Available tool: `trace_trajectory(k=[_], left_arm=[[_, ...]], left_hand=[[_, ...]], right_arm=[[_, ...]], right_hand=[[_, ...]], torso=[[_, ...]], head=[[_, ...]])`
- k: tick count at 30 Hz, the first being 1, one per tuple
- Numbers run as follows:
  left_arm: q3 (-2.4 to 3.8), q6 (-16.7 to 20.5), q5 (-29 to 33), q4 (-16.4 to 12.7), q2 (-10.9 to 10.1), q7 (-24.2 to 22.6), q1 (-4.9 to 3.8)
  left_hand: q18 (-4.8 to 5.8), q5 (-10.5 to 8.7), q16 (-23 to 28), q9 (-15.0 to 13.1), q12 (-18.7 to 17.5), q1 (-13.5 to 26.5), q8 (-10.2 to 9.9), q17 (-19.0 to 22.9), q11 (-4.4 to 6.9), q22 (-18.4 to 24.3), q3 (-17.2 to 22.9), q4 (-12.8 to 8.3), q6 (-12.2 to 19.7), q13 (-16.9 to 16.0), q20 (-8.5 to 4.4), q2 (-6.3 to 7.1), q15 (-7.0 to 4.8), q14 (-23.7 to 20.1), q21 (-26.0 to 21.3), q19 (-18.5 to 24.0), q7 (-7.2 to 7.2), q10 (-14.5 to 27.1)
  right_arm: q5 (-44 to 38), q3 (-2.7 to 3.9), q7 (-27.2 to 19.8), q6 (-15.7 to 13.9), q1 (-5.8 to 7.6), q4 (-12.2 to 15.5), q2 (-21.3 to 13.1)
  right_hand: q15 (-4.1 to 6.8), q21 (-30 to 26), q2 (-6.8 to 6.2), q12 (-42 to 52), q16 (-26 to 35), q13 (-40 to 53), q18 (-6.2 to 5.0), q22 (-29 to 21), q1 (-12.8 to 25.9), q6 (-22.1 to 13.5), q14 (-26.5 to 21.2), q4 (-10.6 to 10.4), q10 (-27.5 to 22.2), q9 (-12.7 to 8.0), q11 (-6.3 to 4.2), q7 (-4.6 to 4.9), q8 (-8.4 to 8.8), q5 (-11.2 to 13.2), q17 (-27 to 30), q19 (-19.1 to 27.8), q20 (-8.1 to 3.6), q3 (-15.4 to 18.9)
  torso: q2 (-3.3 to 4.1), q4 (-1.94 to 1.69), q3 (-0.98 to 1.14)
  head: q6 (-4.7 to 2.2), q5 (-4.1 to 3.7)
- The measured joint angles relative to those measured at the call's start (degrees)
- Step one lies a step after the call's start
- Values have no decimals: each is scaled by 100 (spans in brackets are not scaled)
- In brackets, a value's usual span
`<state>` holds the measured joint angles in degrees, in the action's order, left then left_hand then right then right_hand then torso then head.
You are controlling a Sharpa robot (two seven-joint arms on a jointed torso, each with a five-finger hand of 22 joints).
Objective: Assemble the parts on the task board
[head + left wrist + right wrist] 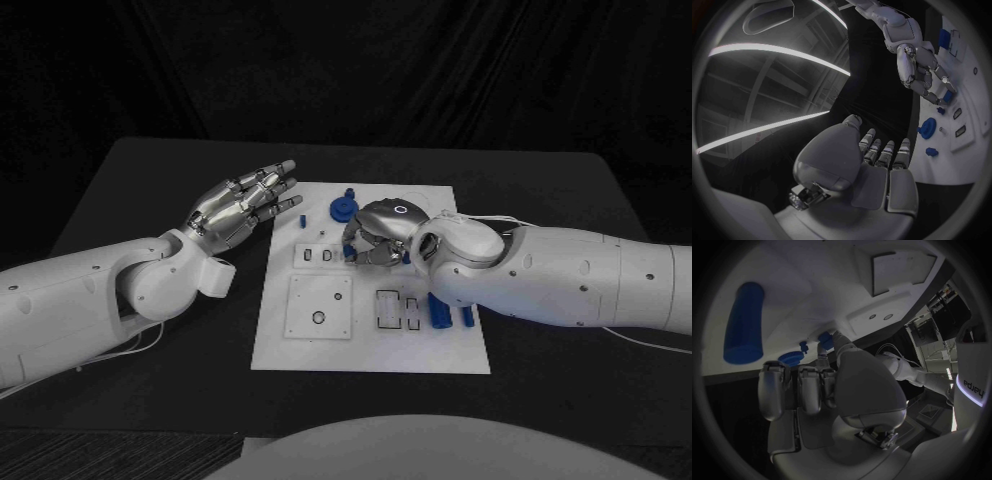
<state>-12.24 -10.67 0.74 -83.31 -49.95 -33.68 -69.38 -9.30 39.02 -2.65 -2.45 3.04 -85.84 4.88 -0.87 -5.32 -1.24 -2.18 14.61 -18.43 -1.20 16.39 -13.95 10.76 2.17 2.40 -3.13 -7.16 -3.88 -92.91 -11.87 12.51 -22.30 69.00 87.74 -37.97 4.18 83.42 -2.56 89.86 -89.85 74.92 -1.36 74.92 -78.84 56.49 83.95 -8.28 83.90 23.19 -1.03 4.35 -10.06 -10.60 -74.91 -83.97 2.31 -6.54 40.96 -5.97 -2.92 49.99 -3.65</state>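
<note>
**Right hand curled over the far half of the task board; left hand open beside it**

From the head camera I see the white task board point(372, 350) lying lengthwise at the centre of the black table point(562, 190). On its far end, toward 12 o'clock, sits a round blue part point(340, 208), with a small blue peg point(304, 222) just beside it toward 8 o'clock. Near the board's 4 o'clock corner stand a blue cylinder point(466, 316) and a smaller blue piece point(437, 322), next to two narrow rectangular slots point(388, 308). A square recessed plate point(320, 308) with a ring marked on it occupies the board's near left part.

My right hand point(378, 232) hovers over the far middle of the board, fingers curled downward and in. A blue part point(947, 96) shows at its fingertips in the left wrist view, but I cannot tell whether the fingers actually grip it. In the right wrist view the blue cylinder point(743, 322) lies well apart from those fingers point(807, 387).

My left hand point(238, 208) hangs at the board's 10 o'clock edge, fingers straight and slightly spread, holding nothing.
</note>
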Motion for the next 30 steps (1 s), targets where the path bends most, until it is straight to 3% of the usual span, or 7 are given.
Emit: trace_trajectory(k=[12, 22, 24, 25, 28, 30], left_arm=[[0, -19, 0, 4, 4, 33, 11], [0, -24, 0, 1, -6, 46, 16], [0, -23, -8, -1, -10, 46, 17], [0, -19, -23, -2, -13, 46, 17], [0, 18, -153, -6, -38, 23, 18], [0, 83, -318, -16, -60, -22, 18]], left_hand=[[0, 0, 0, 0, 0, 0, 0, 0, 0, 0, 16, 16, 0, 0, 0, 0, 0, 0, 0, 0, 0, 0], [0, 0, 0, 0, 34, -8, 0, 0, -5, 0, 31, 12, 0, -2, 0, 8, 0, 0, 0, 0, 0, -5], [0, -1, -111, 0, 209, -40, 11, -28, -124, 0, 117, -2, -26, -54, 0, 40, 2, 68, 0, 0, -26, -186], [1, 0, -278, -3, 450, -49, 44, -70, -278, -5, 194, 15, -53, -115, 20, 73, 10, 222, 40, -28, -53, -425], [1, -1, -700, -14, 955, -25, 51, -164, -597, -56, 349, 43, -109, -222, 27, 213, 63, 629, 158, -228, 3, -826], [1, -1, -1553, -29, 1737, -58, 103, -385, -797, -170, 481, 17, -241, -430, 32, 339, 137, 1553, 432, -668, 29, -1492]], right_arm=[[447, -4, -246, -213, -13, 20, -42], [585, -4, -509, -533, -21, 47, -102], [603, -5, -575, -633, -23, 53, -114], [610, -5, -604, -676, -23, 55, -119], [652, -5, -704, -812, -23, 59, -136], [693, -5, -777, -893, -24, 60, -151]], right_hand=[[0, -122, 48, 0, 0, 0, 0, -1, -48, -278, 0, 79, 20, -15, 20, -14, 136, -1, 0, 4, 4, -19], [-20, -140, 72, 0, 0, 1, 0, -1, -73, -300, 20, 157, 20, 1, 20, 9, 137, -467, 0, -16, 25, -34], [-20, -140, 78, 0, 0, 1, 0, -1, -79, -300, 20, 157, 20, 1, 20, 9, 137, -467, 0, -16, 25, -34], [-20, -140, 78, 0, 0, 1, 0, -1, -78, -300, 20, 157, 20, 1, 20, 9, 137, -478, 0, -16, 25, -34], [-20, -140, 77, 0, 0, 1, 0, -1, -78, -300, 20, 157, 20, 1, 20, 9, 140, -492, 0, -16, 25, -34], [-20, -140, 77, 0, 0, 1, 0, -1, -78, -300, 20, 157, 20, 0, 20, 9, 141, -492, 0, -17, 25, -34]], torso=[[-2, -1, 1], [-1, -1, 1], [-2, 0, 1], [-2, 0, 1], [-3, 0, 2], [-3, 1, 4]], head=[[0, 12], [0, 26], [0, 34], [0, 35], [0, 41], [0, 52]])
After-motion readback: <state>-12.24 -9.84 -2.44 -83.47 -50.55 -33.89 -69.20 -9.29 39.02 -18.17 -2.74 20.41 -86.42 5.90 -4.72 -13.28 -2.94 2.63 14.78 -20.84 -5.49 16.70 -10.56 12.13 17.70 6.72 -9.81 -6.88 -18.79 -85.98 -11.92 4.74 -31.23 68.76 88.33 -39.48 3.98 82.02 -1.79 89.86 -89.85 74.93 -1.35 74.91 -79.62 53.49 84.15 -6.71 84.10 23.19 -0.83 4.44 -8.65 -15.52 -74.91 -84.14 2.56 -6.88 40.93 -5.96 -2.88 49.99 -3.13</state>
